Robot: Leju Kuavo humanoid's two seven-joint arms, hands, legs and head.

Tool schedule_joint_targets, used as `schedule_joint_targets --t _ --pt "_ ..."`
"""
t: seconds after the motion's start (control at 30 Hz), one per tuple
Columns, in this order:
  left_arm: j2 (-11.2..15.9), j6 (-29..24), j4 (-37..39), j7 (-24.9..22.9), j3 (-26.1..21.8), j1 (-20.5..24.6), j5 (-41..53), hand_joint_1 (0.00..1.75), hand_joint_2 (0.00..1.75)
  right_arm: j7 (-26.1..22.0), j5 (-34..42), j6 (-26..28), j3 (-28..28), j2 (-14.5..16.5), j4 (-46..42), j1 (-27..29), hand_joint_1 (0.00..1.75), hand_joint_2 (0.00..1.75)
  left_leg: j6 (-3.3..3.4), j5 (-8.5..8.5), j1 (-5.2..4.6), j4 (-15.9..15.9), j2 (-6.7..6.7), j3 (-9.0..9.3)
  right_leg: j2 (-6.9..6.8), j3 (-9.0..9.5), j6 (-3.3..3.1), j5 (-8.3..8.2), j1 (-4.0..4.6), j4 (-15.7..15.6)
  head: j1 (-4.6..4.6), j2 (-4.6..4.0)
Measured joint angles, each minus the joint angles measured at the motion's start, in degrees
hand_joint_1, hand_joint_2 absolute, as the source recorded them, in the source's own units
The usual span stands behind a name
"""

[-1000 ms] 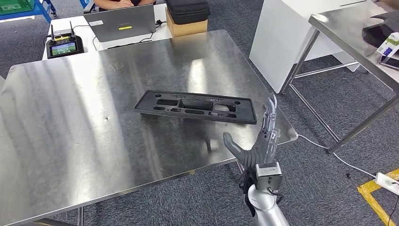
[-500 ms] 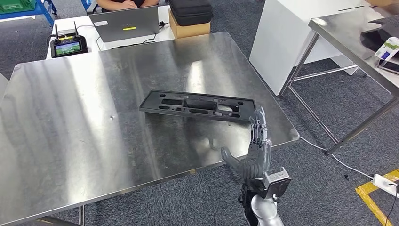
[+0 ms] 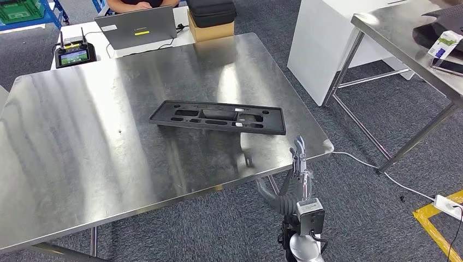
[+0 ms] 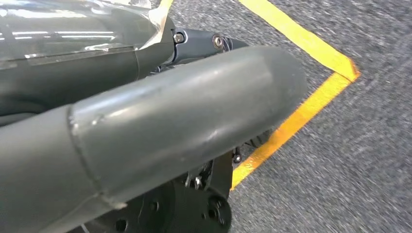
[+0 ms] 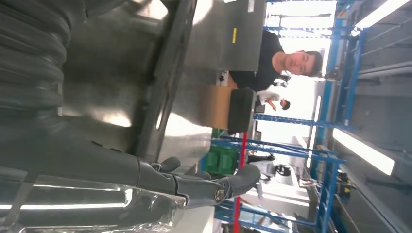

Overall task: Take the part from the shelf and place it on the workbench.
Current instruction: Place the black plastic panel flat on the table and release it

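Observation:
The part (image 3: pixel 218 117) is a long flat black plastic frame with several cut-outs, lying flat on the steel workbench (image 3: pixel 82 136) right of its middle. My right hand (image 3: pixel 292 183) is below and in front of the bench's front right corner, well short of the part, with fingers stretched upward, thumb spread and nothing in it. In the right wrist view the right hand's fingers (image 5: pixel 194 187) stop short of the part (image 5: pixel 163 92), seen edge-on on the shiny bench top. In the left wrist view my left hand (image 4: pixel 160 131) shows a thick grey thumb over carpet; its fingers are hidden.
At the bench's far edge lie a laptop (image 3: pixel 139 26), a handheld controller (image 3: pixel 72 54) and a cardboard box (image 3: pixel 210 30) with a black case on it; a person (image 3: pixel 136 4) sits behind them. To the right stand a white cabinet (image 3: pixel 327 49) and a second steel table (image 3: pixel 404 43). A power strip (image 3: pixel 447 204) lies on the floor.
My right hand has drawn back and down from beside the part's right end to below the bench's front edge. The part lies still; the camera shifted a little.

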State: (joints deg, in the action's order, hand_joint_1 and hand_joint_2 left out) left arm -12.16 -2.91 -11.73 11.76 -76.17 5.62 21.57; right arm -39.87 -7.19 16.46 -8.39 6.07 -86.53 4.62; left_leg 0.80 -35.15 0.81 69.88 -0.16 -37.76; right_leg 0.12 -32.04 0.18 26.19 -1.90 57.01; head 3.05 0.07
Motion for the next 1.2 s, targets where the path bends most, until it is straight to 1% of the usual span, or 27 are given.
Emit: schedule_joint_targets --t 0.03,0.07,0.1,0.17,0.23,0.27,0.37,0.43,0.5,0.53,0.57,0.6,0.63,0.67,0.73,0.77,0.8,0.87,0.9,0.93,1.0,1.03,1.07,1.1,1.13,1.17,1.2 --pt "0.0 0.0 0.0 0.0 0.0 0.0 0.0 0.00 0.00 0.0 0.0 0.0 0.0 0.0 0.1 0.1 0.00 1.75 -0.09 -1.27 0.01 2.7 0.00 -0.65 -0.07 -0.52 -0.08 -0.35 0.13 0.0 -0.02 0.00" --pt "0.0 0.0 0.0 0.0 0.0 0.0 0.0 0.00 0.00 0.0 0.0 0.0 0.1 0.0 0.2 0.2 0.00 1.75 -0.11 -1.42 0.02 3.9 0.01 -0.49 -0.11 -0.99 -0.05 -0.70 0.21 0.0 -0.01 0.00" --pt "0.0 0.0 0.0 0.0 0.0 0.0 0.0 0.00 0.00 0.0 0.0 0.0 0.1 0.0 0.3 0.2 0.00 1.75 -0.05 -0.54 0.03 3.1 0.01 0.65 -0.12 -1.39 0.09 -1.01 0.25 0.1 -0.01 0.00" --pt "0.0 0.0 0.0 0.0 0.0 0.0 0.0 0.00 0.00 0.0 0.0 0.0 0.2 0.1 0.5 0.2 0.00 1.75 0.28 2.42 0.05 -4.1 -0.02 5.97 -0.10 -1.94 0.53 -1.62 0.26 0.1 -0.02 0.00" --pt "0.0 0.0 0.0 -0.1 0.0 0.1 0.0 0.00 0.00 0.3 -0.1 0.0 0.3 0.1 0.5 0.2 0.00 1.75 0.68 3.91 -0.09 -11.2 -0.15 10.72 -0.09 -2.19 1.23 -2.21 0.48 0.1 0.04 0.00" --pt "0.0 0.0 0.0 -0.2 0.0 0.2 0.0 0.00 0.00 0.5 -0.1 0.0 0.4 0.2 0.4 0.2 0.00 1.75 0.87 3.94 -0.23 -12.6 -0.22 11.58 -0.10 -2.22 1.66 -2.51 0.58 0.1 0.06 0.00" --pt "0.0 0.1 0.0 -0.9 0.0 0.1 0.1 0.00 0.00 1.5 -0.7 -0.1 0.6 0.3 0.1 0.5 0.00 1.75 1.89 4.89 -0.63 -13.1 -0.08 10.66 -0.10 -2.53 2.95 -3.23 0.79 0.1 0.12 0.00" --pt "0.0 0.1 0.0 -1.2 0.0 0.2 0.1 0.00 0.00 2.0 -1.0 -0.4 1.0 0.3 -0.3 0.6 0.00 0.87 2.93 6.11 -0.64 -13.5 0.22 9.46 -0.10 -4.00 2.78 -0.68 0.94 2.9 0.23 0.00" --pt "0.0 0.1 0.0 -1.3 0.0 0.2 0.1 0.00 0.00 2.4 -1.3 -0.7 1.2 0.3 -0.4 0.7 0.00 0.00 3.66 7.29 -0.80 -13.5 0.48 8.04 -0.11 -6.53 2.05 4.26 0.85 10.1 0.38 0.00" --pt "0.0 0.2 0.0 -1.3 0.0 0.2 0.1 0.00 0.00 2.6 -1.6 -0.8 1.3 0.3 -0.4 0.9 0.00 0.00 3.85 7.89 -0.95 -13.5 0.61 7.26 -0.11 -7.48 2.05 6.09 0.82 13.9 0.42 0.00" --pt "0.0 0.3 0.0 -1.3 0.0 0.1 0.1 0.00 0.00 2.7 -2.0 -0.9 1.3 0.3 -0.4 1.0 0.00 0.00 3.91 8.46 -1.12 -13.4 0.70 6.49 -0.11 -7.65 2.35 6.90 0.82 16.3 0.42 0.00" --pt "0.0 0.4 0.0 -1.2 0.0 0.1 0.1 0.00 0.00 2.7 -2.4 -0.9 1.3 0.3 -0.4 1.1 0.00 0.00 3.93 9.00 -1.31 -13.4 0.75 5.79 -0.11 -6.74 2.79 6.72 0.87 16.6 0.42 0.00" --pt "0.0 0.6 0.0 -1.1 0.0 0.1 0.1 0.00 0.00 2.8 -2.8 -0.9 1.3 0.3 -0.4 1.2 0.00 0.00 3.92 9.49 -1.50 -13.4 0.77 5.19 -0.11 -4.66 3.20 5.82 0.95 14.6 0.42 0.00" --pt "0.0 0.8 0.0 -1.0 0.0 0.1 0.1 0.00 0.00 2.8 -3.3 -0.9 1.3 0.3 -0.5 1.3 0.00 0.00 3.87 9.96 -1.66 -13.4 0.76 4.80 -0.11 -1.54 3.33 4.77 1.09 10.6 0.42 0.00" --pt "-0.1 1.0 0.0 -0.9 0.1 0.2 0.1 0.00 0.00 2.8 -4.0 -0.8 1.3 0.4 -0.8 1.4 0.00 0.00 3.57 10.89 -1.97 -13.3 0.72 4.30 -0.18 4.66 2.61 3.82 1.66 1.5 0.38 0.01" --pt "-0.2 1.1 0.0 -0.9 0.1 0.1 0.1 0.00 0.00 2.9 -4.2 -0.8 1.3 0.4 -1.0 1.5 0.00 0.00 3.34 11.38 -2.04 -13.3 0.73 4.20 -0.22 6.34 2.14 3.70 1.95 -1.3 0.38 0.01" --pt "-0.2 1.1 0.0 -0.8 0.1 0.1 0.2 0.00 0.00 2.9 -4.4 -0.8 1.3 0.4 -1.2 1.5 0.00 0.00 3.08 11.83 -2.06 -13.4 0.75 4.06 -0.26 6.83 1.73 3.66 2.22 -2.6 0.39 0.01" --pt "-0.2 1.1 0.0 -0.8 0.1 0.1 0.2 0.00 0.00 2.9 -4.4 -0.8 1.3 0.5 -1.4 1.7 0.00 0.00 2.42 12.23 -2.00 -13.3 0.67 3.72 -0.36 6.08 0.95 2.77 1.83 -3.0 0.44 0.00" --pt "-0.2 1.1 0.0 -0.8 0.1 0.1 0.2 0.00 0.00 3.0 -4.5 -0.8 1.3 0.6 -1.4 1.7 0.00 0.00 2.01 11.32 -1.90 -12.6 0.52 3.35 -0.45 5.66 0.32 2.27 1.44 -3.2 0.41 0.00" --pt "-0.2 1.1 0.0 -0.8 0.1 0.1 0.2 0.00 0.00 3.0 -4.5 -0.8 1.3 0.7 -1.4 1.7 0.00 0.00 1.54 9.38 -1.72 -11.2 0.35 2.80 -0.55 5.20 -0.33 1.66 1.03 -3.4 0.32 0.00" --pt "-0.1 1.1 0.0 -0.8 0.1 0.0 0.2 0.00 0.00 3.0 -4.7 -0.8 1.3 0.9 -1.4 1.8 0.00 0.00 0.55 3.64 -1.07 -5.4 0.09 1.23 -0.69 3.89 -0.99 0.41 0.80 -3.4 0.20 0.00" --pt "-0.1 1.1 0.0 -0.8 0.1 0.0 0.3 0.00 0.00 3.0 -4.8 -0.8 1.3 1.0 -1.4 1.9 0.00 0.00 0.06 1.46 -0.68 -1.9 0.05 0.47 -0.72 3.17 -0.97 -0.24 0.79 -3.3 0.17 0.00" --pt "0.0 1.1 0.0 -0.9 0.1 0.0 0.3 0.00 0.00 3.0 -5.0 -0.8 1.3 1.0 -1.4 1.9 0.00 0.00 -0.42 0.67 -0.25 0.9 0.04 0.10 -0.75 2.36 -0.75 -0.87 0.72 -3.2 0.18 0.00" --pt "0.0 1.1 0.0 -0.9 0.1 0.0 0.4 0.00 0.00 3.1 -5.1 -0.9 1.3 1.0 -1.4 1.9 0.00 0.00 -0.91 1.31 0.21 2.1 0.04 0.46 -0.77 1.44 -0.39 -1.44 0.55 -2.8 0.16 0.00" --pt "0.0 1.0 0.0 -1.0 0.1 0.0 0.4 0.00 0.00 3.1 -5.2 -1.0 1.3 1.0 -1.4 2.0 0.00 0.00 -1.39 2.96 0.67 1.3 0.06 1.80 -0.79 0.49 0.01 -1.89 0.29 -2.4 0.16 0.00" --pt "0.1 1.0 0.0 -1.1 0.1 0.0 0.4 0.00 0.00 3.1 -5.2 -1.0 1.3 1.0 -1.4 2.0 0.00 0.00 -1.93 4.71 1.16 -1.4 0.06 4.11 -0.80 -0.58 0.44 -2.23 -0.01 -1.7 0.15 0.00" --pt "0.0 0.9 0.0 -1.1 0.1 0.1 0.4 0.00 0.00 3.2 -5.3 -1.1 1.3 1.1 -1.5 2.0 0.00 0.00 -2.51 5.23 1.38 -5.0 -0.05 6.74 -0.79 -1.62 0.87 -2.50 -0.15 -0.9 0.06 0.00"
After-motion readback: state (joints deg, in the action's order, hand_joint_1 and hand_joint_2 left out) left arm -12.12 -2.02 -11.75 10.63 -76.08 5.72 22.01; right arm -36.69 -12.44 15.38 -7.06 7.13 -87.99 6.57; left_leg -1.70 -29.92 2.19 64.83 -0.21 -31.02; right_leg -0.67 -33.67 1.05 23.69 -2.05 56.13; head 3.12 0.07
